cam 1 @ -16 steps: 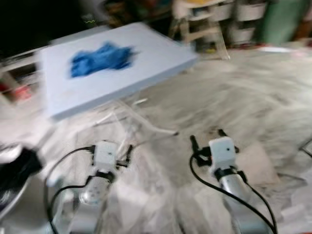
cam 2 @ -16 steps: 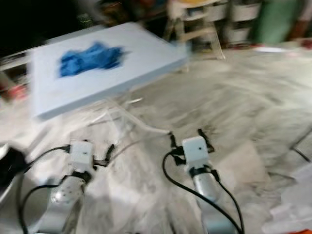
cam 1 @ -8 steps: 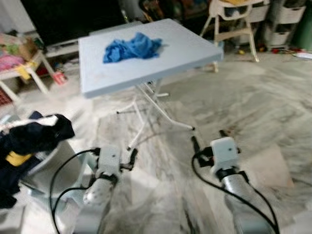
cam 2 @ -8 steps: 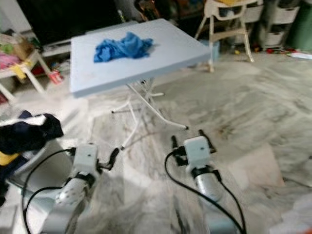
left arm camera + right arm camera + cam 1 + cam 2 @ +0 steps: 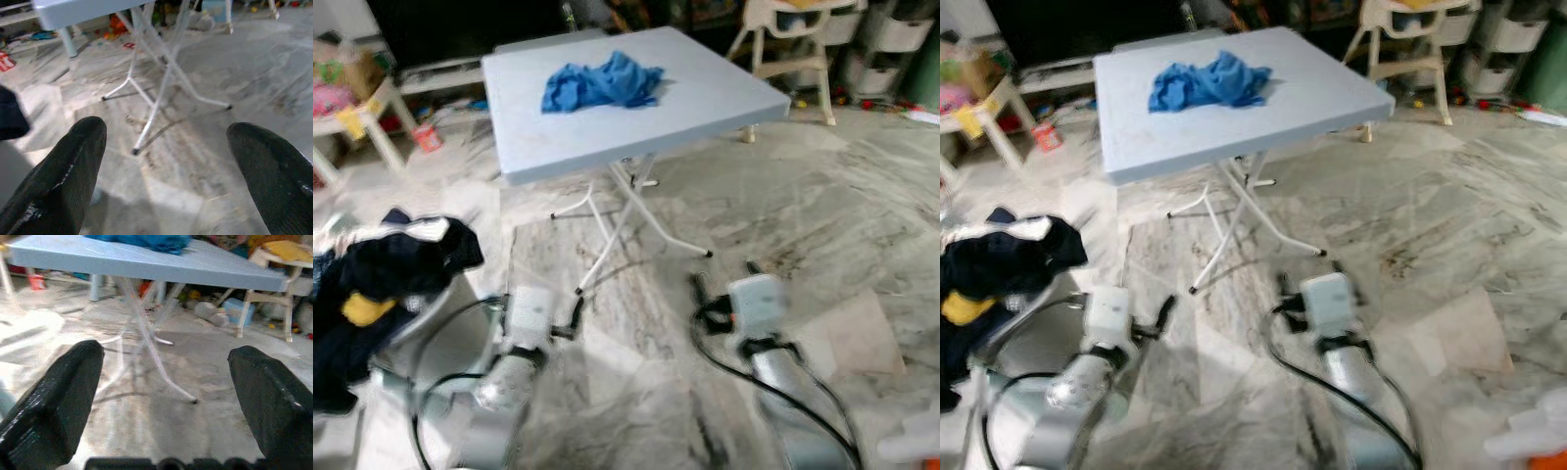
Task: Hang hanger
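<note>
A light blue folding table [image 5: 724,93] stands ahead of me on white crossed legs [image 5: 154,105]. A crumpled blue cloth [image 5: 602,83] lies on its top. My left gripper [image 5: 536,296] hangs high over the marble floor, short of the table's legs, open with nothing between its fingers [image 5: 73,171]. My right gripper [image 5: 724,276] is level with it on the right, also open and empty, its fingers [image 5: 264,396] pointing toward the table.
A heap of dark clothes [image 5: 391,274] with a yellow patch lies on a grey seat or bin [image 5: 440,338] at my left. A white high chair [image 5: 793,39] and storage bins stand at the back right. A flat brown sheet [image 5: 847,338] lies on the floor at right.
The whole picture has shifted and sharpened as I moved; the table now sits more central and the clothes heap has come further into view. Both grippers stay open in front of me.
</note>
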`<state>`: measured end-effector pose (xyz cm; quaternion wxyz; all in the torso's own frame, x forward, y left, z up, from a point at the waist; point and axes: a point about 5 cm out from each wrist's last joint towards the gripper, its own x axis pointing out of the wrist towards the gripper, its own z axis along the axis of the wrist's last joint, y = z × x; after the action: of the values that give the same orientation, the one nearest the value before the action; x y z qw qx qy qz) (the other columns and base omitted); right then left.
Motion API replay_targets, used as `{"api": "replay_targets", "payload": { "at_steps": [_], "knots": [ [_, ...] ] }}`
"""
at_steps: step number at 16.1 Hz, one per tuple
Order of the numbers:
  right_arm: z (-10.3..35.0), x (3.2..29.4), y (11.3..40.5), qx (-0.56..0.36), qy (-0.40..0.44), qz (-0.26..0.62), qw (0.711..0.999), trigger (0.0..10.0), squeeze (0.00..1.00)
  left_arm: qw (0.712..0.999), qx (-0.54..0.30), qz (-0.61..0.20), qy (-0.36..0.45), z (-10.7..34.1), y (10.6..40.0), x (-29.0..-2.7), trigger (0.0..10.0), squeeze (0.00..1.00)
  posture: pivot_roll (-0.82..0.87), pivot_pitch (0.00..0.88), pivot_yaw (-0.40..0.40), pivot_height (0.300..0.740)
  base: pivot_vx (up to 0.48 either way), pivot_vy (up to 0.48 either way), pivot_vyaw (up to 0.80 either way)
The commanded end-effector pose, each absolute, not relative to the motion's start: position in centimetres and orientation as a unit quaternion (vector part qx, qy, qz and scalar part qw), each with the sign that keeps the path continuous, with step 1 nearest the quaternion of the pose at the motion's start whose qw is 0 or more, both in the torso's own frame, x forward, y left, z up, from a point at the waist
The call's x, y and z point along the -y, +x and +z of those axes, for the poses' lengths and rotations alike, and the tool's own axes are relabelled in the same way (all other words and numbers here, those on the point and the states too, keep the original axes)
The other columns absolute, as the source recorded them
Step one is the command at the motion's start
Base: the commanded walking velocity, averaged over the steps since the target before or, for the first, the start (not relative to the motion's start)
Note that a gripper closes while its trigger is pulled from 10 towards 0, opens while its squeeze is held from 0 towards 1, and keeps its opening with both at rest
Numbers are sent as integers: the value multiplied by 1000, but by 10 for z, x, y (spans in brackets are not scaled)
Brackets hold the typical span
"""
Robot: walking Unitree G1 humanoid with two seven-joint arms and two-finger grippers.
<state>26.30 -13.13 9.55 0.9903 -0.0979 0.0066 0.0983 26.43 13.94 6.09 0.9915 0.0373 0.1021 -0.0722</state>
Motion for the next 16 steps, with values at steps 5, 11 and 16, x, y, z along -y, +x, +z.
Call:
{"api": "replay_targets", "payload": {
  "at_steps": [5, 11, 16],
  "knots": [
    [98, 134, 263, -3, -99, 99, 990, 10000, 0, 991, -108, -74, 42, 60, 264, -137, 10000, 0, -90, 45, 87, 740, 0, 480, 0],
    [98, 131, 264, -1, -99, 105, 990, 10000, 0, 991, -107, -72, 46, 61, 264, -139, 10000, 0, -83, 45, 85, 740, 0, 479, 267],
    [98, 133, 265, -1, -99, 103, 990, 10000, 0, 991, -105, -72, 40, 61, 263, -138, 10000, 0, -83, 46, 82, 740, 0, 443, 480]
  ]
}}
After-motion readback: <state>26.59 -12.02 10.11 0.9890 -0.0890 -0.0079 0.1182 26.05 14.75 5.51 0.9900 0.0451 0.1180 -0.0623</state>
